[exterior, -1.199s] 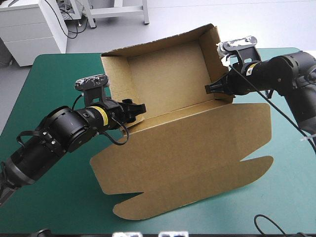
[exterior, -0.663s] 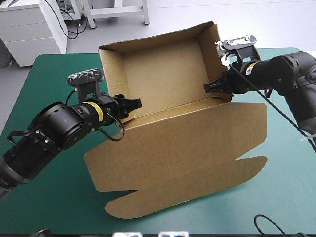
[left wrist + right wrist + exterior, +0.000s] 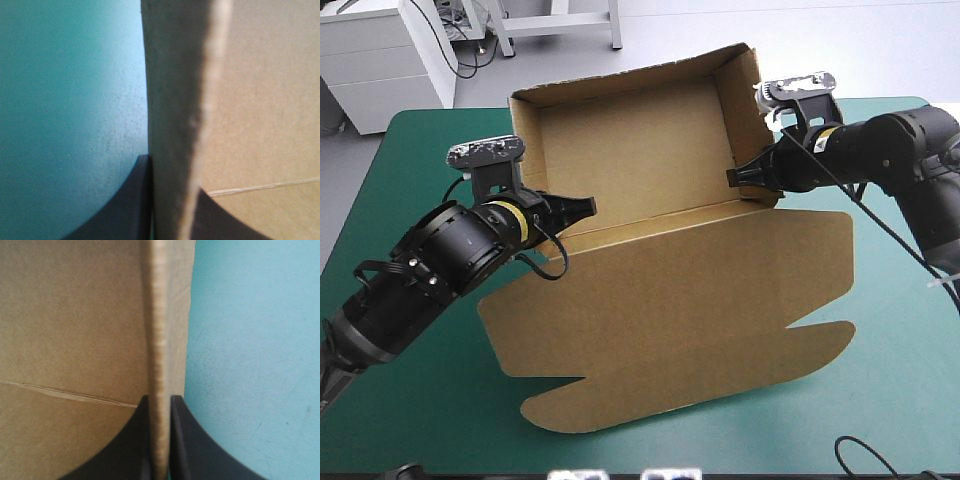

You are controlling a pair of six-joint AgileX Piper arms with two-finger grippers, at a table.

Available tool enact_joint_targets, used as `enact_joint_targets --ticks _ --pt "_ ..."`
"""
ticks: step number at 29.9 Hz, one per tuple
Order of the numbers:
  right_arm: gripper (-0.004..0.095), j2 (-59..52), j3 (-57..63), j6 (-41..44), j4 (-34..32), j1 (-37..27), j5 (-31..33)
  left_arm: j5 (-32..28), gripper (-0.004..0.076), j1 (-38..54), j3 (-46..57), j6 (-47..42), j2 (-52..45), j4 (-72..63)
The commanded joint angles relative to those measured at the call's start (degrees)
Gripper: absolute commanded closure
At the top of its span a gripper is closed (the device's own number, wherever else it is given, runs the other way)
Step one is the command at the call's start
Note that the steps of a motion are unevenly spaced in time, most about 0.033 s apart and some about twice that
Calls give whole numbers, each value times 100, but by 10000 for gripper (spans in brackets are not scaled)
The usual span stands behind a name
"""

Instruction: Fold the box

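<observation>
The brown box [image 3: 650,160] is held up above the teal-green cover as an open tray with its walls raised. Its lid [image 3: 680,310] extends toward the near edge. My left gripper [image 3: 584,207] is at the tray's left wall. In the left wrist view that wall's edge [image 3: 175,100] runs up between the black fingers [image 3: 132,200], so the left gripper [image 3: 172,175] is shut on it. My right gripper [image 3: 733,178] is at the right wall. The right wrist view shows this gripper [image 3: 159,399] pinching the wall's edge [image 3: 159,315].
The teal-green table cover [image 3: 420,170] shows bare to the left and right of the box. The tray's rear wall stands near the table's far edge. The lid's front flaps [image 3: 620,410] reach close to the near edge.
My left gripper has closed on the box's left wall. The box has shifted a little to the left, and that wall stands more upright. The right gripper has kept its grip.
</observation>
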Motion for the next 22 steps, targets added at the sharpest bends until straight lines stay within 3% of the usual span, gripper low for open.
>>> enact_joint_targets --ticks 1,6,11,22 --pt "921 -157 -168 108 -366 -23 -202 -260 731 -28 -229 315 56 193" --pt "921 116 -155 289 -867 -23 264 -260 731 -18 -229 438 418 213" --pt "921 576 -155 289 -878 -23 544 -260 731 302 -229 775 762 -243" --pt "921 1491 550 405 -783 -23 442 -95 731 1465 -229 2340 1631 -1605"
